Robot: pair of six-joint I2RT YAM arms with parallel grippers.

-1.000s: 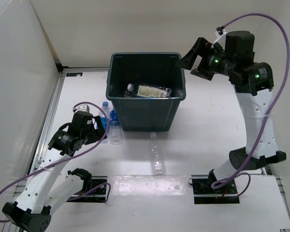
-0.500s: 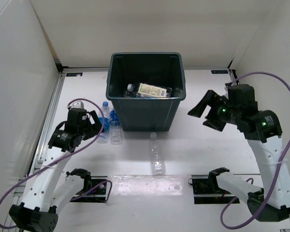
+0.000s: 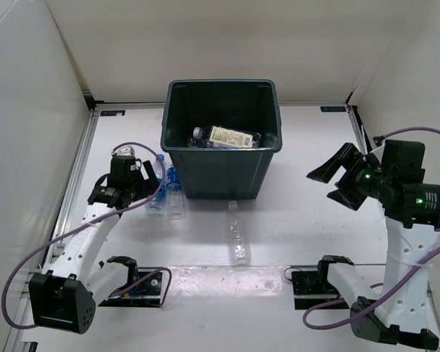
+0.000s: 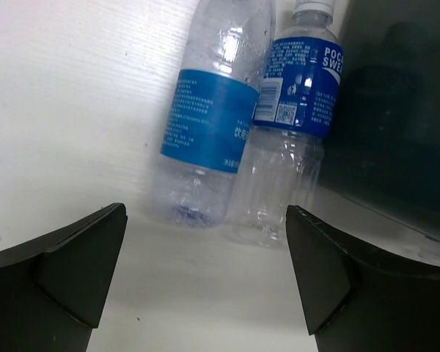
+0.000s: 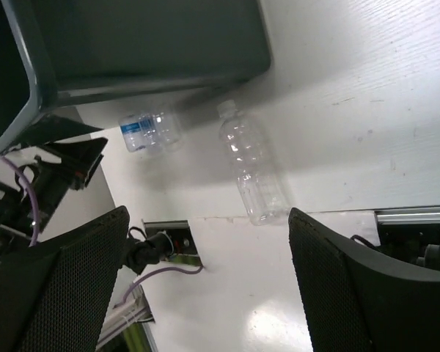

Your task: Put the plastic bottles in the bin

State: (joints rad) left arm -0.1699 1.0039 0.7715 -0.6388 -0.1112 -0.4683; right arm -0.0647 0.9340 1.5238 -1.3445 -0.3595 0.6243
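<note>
White tabletop (image 3: 308,139), dark grey-green bin (image 3: 220,180) at centre, upright.

Left claw (image 4: 205,220): fingers spread wide, nothing held. Low over the tabletop, aimed at two blue-labelled bottles.
- Bottle 1 (image 4: 209,125): clear, blue label, lying directly ahead of the claw, base toward it, a little nearer the left finger (image 4: 81,271).
- Bottle 2 (image 4: 297,103): clear, blue label with white lettering, pale cap at its far end. Lies ahead, toward the right finger (image 4: 337,279), side by side with bottle 1 and touching it or very nearly.
- The bin wall is just beyond bottle 2, on the claw's right. Contact between bottle 2 and the wall: cannot tell.
- Neither finger touches a bottle; both bases lie just past the fingertips.

Right claw (image 3: 331,183): fingers spread wide, nothing held. Raised above the tabletop, well apart from the bin, which sits ahead and to its left.
- Unlabelled clear bottle (image 5: 253,172): on its side, white cap pointing toward the bin. In the wrist view it shows between the two fingers, well below the claw, touching nothing.
- Bottles 1 and 2 appear farther off, beyond the unlabelled one, by the bin's corner.

Bin contents: at least one bottle with a pale label (image 3: 231,137) lying across the bottom, another dark-capped one beside it. Exact count unclear.
</note>
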